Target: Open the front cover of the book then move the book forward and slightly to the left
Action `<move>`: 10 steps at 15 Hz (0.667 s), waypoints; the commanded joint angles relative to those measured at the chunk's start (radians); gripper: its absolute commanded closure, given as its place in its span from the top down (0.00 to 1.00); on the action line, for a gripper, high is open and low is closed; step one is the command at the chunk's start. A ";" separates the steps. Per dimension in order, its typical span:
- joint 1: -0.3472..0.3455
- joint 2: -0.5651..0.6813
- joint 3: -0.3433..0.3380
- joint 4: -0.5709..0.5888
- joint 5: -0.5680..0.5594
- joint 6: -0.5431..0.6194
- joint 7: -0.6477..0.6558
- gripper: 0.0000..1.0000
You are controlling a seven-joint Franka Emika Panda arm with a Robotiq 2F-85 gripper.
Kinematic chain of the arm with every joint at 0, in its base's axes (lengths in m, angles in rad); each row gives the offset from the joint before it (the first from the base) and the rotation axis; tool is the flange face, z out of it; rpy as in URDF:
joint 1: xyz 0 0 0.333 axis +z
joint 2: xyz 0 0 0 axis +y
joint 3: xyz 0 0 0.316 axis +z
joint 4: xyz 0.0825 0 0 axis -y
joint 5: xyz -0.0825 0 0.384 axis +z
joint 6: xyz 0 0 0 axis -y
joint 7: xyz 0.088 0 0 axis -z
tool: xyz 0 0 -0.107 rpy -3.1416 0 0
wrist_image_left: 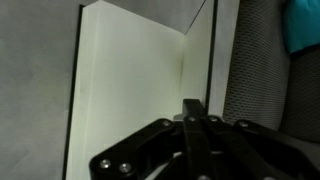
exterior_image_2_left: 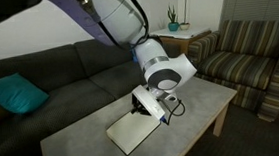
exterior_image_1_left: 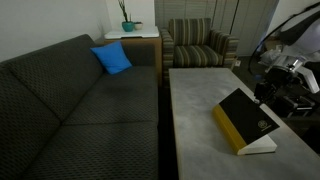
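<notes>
The hand (exterior_image_1_left: pixel 263 93), pinched narrow on the front cover (exterior_image_1_left: pixel 241 112), should swing it slowly all the way over so the book (exterior_image_1_left: pixel 238 138) does not slide on the desk (exterior_image_1_left: pixel 198 120).

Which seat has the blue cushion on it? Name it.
The long dark grey sofa: the blue cushion leans against its backrest at the far end. The striped armchair has no blue cushion.
</notes>
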 commanded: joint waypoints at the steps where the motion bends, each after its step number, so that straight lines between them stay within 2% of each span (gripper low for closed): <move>1: -0.017 -0.026 0.044 -0.023 0.012 -0.064 -0.043 0.00; 6: 0.004 -0.008 0.077 0.004 0.000 -0.084 -0.054 0.00; 10: 0.054 0.031 0.058 0.061 -0.022 -0.134 -0.005 0.00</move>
